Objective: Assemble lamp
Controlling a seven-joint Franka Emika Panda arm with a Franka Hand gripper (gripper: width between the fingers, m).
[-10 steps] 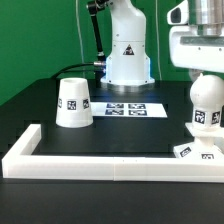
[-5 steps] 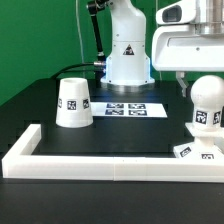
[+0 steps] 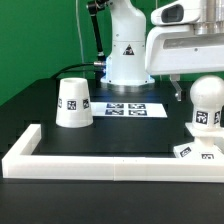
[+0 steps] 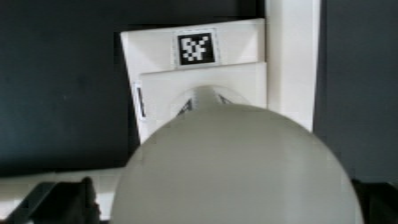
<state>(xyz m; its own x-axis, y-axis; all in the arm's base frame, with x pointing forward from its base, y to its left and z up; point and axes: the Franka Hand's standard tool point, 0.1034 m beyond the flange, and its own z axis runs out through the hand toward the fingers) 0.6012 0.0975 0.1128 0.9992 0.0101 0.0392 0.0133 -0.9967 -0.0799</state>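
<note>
The ball-shaped bulb [image 3: 206, 106] stands upright on the flat square base [image 3: 197, 152] at the exterior view's right, by the border. The cone shade [image 3: 73, 103] stands alone at the exterior view's left. My gripper [image 3: 190, 88] hangs at the upper part of the bulb. One dark finger [image 3: 177, 92] shows just off the bulb's side, and the other is hidden. In the wrist view the bulb [image 4: 231, 165] fills the foreground over the tagged base [image 4: 196, 60]. My gripper [image 4: 214, 208] is open, with dark fingertips [image 4: 54, 205] apart on either side of the bulb.
The long white border [image 3: 110, 161] runs along the table's front and turns back at the exterior view's left. The marker board [image 3: 128, 108] lies in the middle in front of the robot body [image 3: 128, 50]. Black tabletop lies between the shade and the bulb.
My hand has shifted toward the exterior view's left. The bulb, base and shade have stayed put.
</note>
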